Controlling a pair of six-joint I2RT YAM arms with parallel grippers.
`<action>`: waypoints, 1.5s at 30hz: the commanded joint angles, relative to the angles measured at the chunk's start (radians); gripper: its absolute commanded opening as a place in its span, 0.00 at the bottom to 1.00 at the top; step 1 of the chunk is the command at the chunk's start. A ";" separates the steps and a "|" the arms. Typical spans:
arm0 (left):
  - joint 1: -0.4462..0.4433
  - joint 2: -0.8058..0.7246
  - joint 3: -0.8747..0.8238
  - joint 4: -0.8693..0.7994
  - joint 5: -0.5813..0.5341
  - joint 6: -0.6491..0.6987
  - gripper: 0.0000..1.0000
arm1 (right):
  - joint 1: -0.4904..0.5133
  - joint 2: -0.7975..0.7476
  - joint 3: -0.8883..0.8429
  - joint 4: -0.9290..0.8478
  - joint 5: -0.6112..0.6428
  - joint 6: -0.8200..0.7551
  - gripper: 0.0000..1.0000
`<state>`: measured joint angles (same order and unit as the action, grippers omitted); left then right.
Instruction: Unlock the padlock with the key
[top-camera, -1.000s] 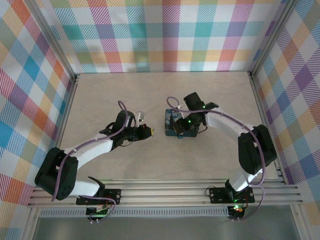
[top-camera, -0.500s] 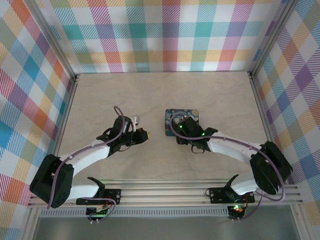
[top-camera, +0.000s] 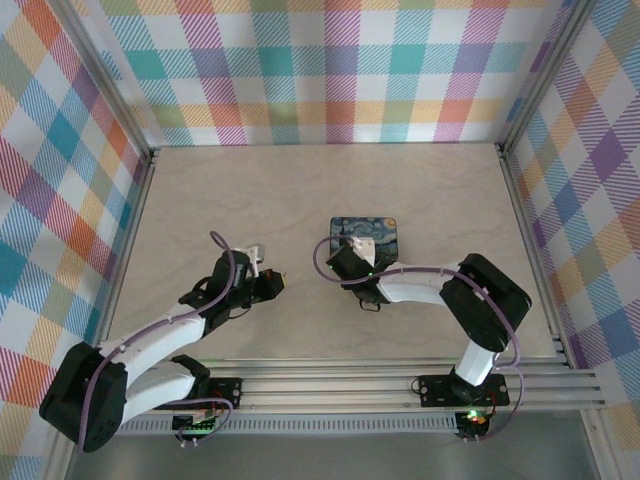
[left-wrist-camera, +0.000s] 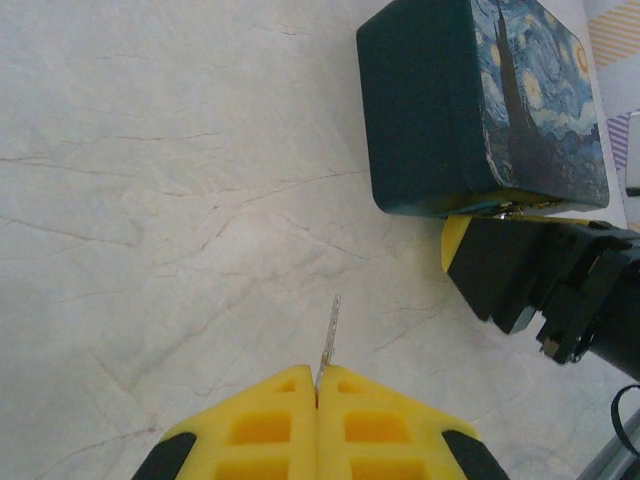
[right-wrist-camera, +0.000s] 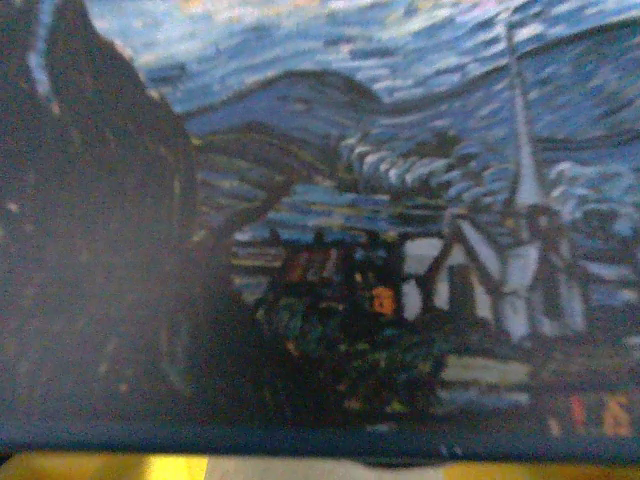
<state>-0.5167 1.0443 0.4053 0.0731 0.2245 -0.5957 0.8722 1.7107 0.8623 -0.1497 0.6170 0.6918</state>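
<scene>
Left claw (left-wrist-camera: 317, 375): yellow fingers pressed flat together, pinching the key (left-wrist-camera: 331, 330). Its thin blade sticks out toward 12 o'clock, clear of the pale worktop (top-camera: 200, 200). From the top camera this claw sits at about 8 o'clock from the box (top-camera: 372, 232), near it but not touching. The box is dark teal with a starry-night print on the lid and lies flat at mid-worktop. The padlock itself is hard to make out. A brassy fitting (left-wrist-camera: 508, 207) on the box's 6 o'clock edge, seen from the left wrist, may be it, but it is too small to be sure. Right claw (top-camera: 343, 258): right up against that same edge at roughly 7 o'clock. Its wrist camera looks close onto the printed face, with a sliver of yellow fingers (right-wrist-camera: 110, 467) along the bottom. Its jaws are parted, not yet gripping the box. Judged step: key in hand, lock yet to be steadied or presented, insertion not yet begun. The next move calls for swinging the blade round toward 1 o'clock, lining it up with the keyway once that is found, and pushing in straight, since so thin a blade could skid off or bend. The right claw must hold the box firm against the push and the turn.
</scene>
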 joint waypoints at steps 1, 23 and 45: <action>-0.011 -0.070 -0.035 -0.010 -0.045 -0.012 0.00 | 0.005 0.018 0.015 0.082 0.069 -0.022 0.57; -0.011 -0.222 -0.108 -0.089 -0.074 -0.004 0.00 | -0.013 0.136 -0.011 0.333 0.060 -0.163 0.31; -0.011 -0.463 -0.184 -0.196 -0.102 -0.022 0.00 | -0.171 -0.116 -0.069 0.218 -0.429 -0.246 0.00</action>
<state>-0.5167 0.5934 0.2317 -0.1078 0.1181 -0.6136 0.7212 1.6501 0.8078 0.0860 0.3084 0.4587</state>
